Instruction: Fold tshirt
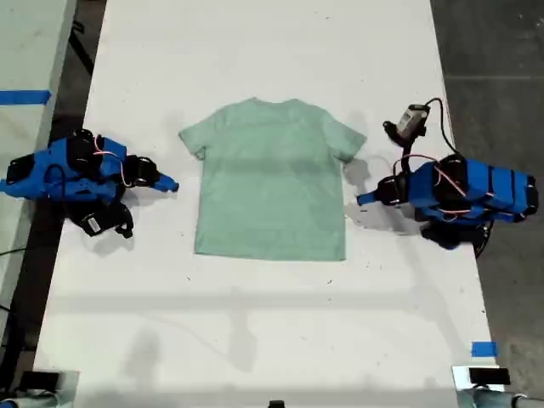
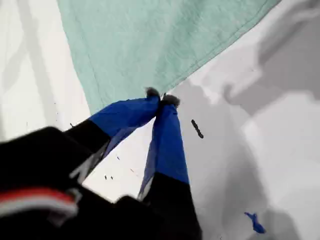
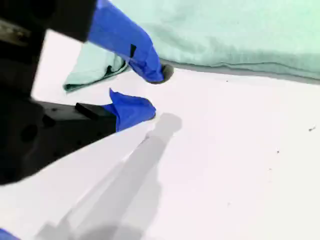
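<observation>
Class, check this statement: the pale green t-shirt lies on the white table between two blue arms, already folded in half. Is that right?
Not quite. The tshirt is not folded: the exterior view shows it spread flat with both sleeves out. The rest holds: it lies on the white table, with one blue arm at the exterior view's left and another at its right.
</observation>
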